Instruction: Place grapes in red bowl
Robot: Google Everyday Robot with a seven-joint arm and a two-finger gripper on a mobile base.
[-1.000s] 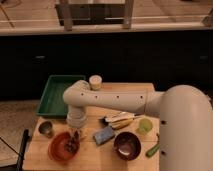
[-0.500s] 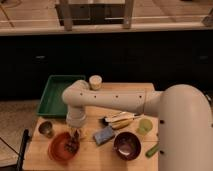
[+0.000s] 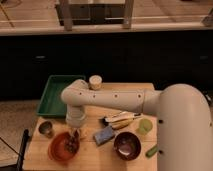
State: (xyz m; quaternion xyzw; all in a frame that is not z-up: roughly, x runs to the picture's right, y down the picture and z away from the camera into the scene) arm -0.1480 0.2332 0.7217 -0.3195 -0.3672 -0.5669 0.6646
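Observation:
The red bowl sits at the front left of the wooden table. A dark reddish bunch, the grapes, is held in my gripper at the bowl's right side. My gripper hangs straight down from the white arm just above the bowl's right rim, closed on the grapes. The arm's wrist hides the top of the gripper.
A green tray stands at the back left, a cream cup behind the arm. A metal cup sits left of the red bowl. A blue sponge, a banana with brush, a dark bowl, a green cup and a green item lie to the right.
The gripper has stayed over the red bowl's right side; the grapes stay in the gripper. Little else differs.

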